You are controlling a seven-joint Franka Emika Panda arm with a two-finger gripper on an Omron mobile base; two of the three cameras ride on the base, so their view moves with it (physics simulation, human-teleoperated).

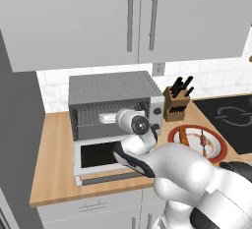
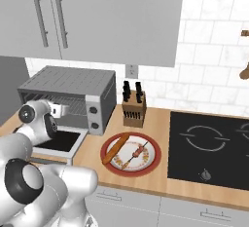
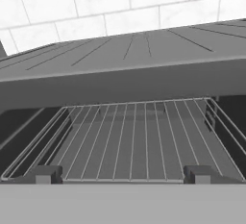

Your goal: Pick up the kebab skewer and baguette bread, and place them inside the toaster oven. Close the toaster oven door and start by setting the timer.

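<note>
The toaster oven point(image 1: 113, 93) point(image 2: 73, 87) stands on the counter with the toaster oven door point(image 1: 98, 155) point(image 2: 61, 141) dropped open. My gripper point(image 1: 103, 119) point(image 2: 63, 109) point(image 3: 122, 175) hovers at the oven mouth, open and empty, its fingertips point(image 3: 45, 174) level with the front of the wire rack point(image 3: 129, 141). To the right of the oven, a red-rimmed plate point(image 1: 219, 149) point(image 2: 151, 165) carries the baguette bread point(image 1: 182, 134) point(image 2: 115, 148) and, beside it, the kebab skewer point(image 1: 203, 139) point(image 2: 136, 154).
A wooden knife block point(image 1: 176, 104) point(image 2: 133, 108) stands behind the plate, right of the oven. A black cooktop point(image 1: 229, 117) point(image 2: 209, 148) fills the counter's right end. Two knobs point(image 1: 157, 111) point(image 2: 92, 110) sit on the oven's right panel. Wall cabinets hang overhead.
</note>
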